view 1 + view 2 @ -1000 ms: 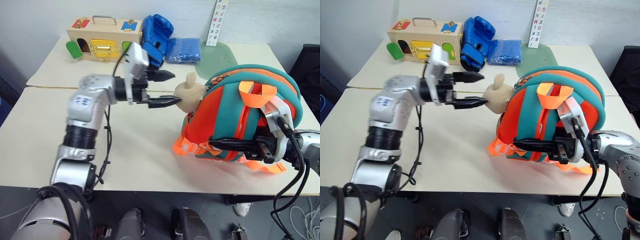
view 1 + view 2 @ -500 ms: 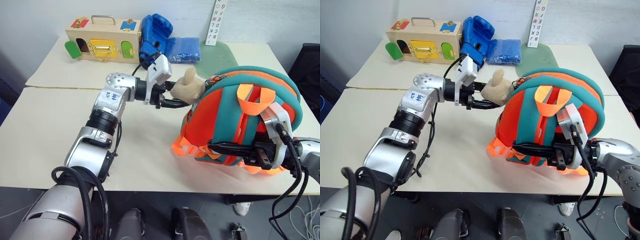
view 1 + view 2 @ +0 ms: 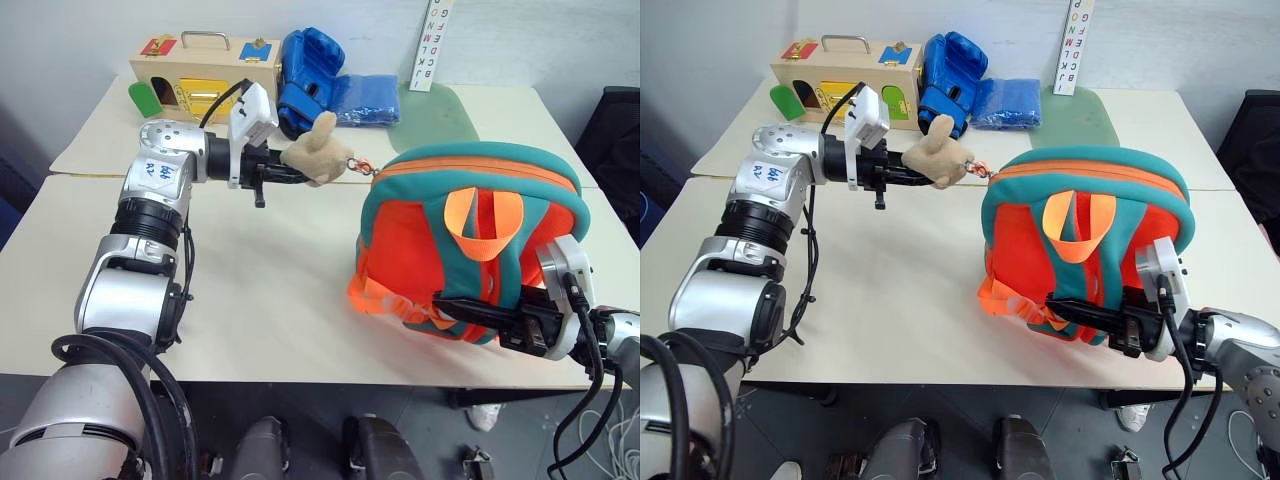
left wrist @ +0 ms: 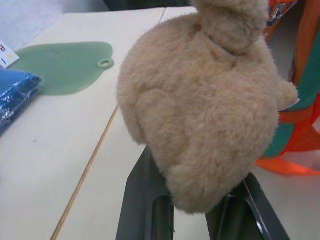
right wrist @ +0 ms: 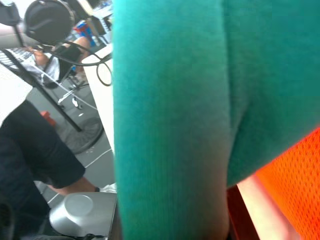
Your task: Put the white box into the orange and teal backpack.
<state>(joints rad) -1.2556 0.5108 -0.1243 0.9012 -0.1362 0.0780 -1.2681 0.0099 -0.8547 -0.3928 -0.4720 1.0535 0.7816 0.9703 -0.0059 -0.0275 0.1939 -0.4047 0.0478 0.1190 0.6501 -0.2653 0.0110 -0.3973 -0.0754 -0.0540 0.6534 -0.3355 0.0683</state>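
The orange and teal backpack (image 3: 470, 240) stands on the right half of the table, strap side toward me. Its tan plush toy (image 3: 318, 160) is stretched out to the left on a short cord. My left gripper (image 3: 285, 172) is shut on that toy; in the left wrist view the plush toy (image 4: 200, 110) sits between the two black fingers (image 4: 142, 200). Low on the backpack, my right gripper (image 3: 450, 308) is shut on a teal strap (image 5: 170, 115). The white box is out of view.
At the table's back stand a wooden box with coloured doors (image 3: 205, 75), a blue boxing glove (image 3: 310, 75), a blue packet (image 3: 365, 100), a green mat (image 3: 440, 115) and a letter chart (image 3: 435, 45). A dark chair (image 3: 615, 130) is at the far right.
My left gripper closed on the plush toy and drew it left, away from the backpack. The backpack shifted and settled lower, and my right gripper sank with it.
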